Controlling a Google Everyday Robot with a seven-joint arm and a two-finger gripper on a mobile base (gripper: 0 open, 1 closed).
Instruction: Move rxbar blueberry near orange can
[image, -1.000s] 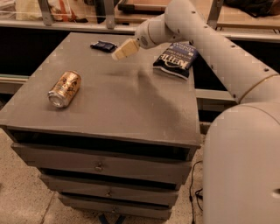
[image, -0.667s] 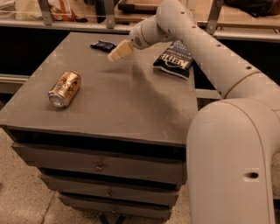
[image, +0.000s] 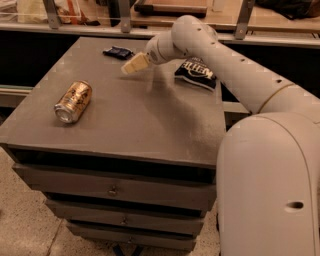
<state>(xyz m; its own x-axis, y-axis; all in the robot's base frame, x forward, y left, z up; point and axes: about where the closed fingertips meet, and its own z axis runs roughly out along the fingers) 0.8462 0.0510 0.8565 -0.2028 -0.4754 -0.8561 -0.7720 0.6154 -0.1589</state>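
The rxbar blueberry (image: 118, 52) is a small flat navy wrapper lying at the far edge of the grey table top (image: 135, 115), left of centre. The orange can (image: 74, 101) lies on its side near the table's front left. My gripper (image: 131, 66) reaches in from the right and hovers above the table, just right of and slightly nearer than the bar, not touching it. It holds nothing that I can see.
A dark blue chip bag (image: 196, 73) with white lettering lies at the far right of the table, partly behind my arm (image: 225, 65). The table stands on drawers (image: 112, 190). A shelf with metal posts (image: 122, 15) runs behind it.
My arm has swung left along the far side of the table, bringing the gripper closer to the bar. The bar, the can and the chip bag have not moved.
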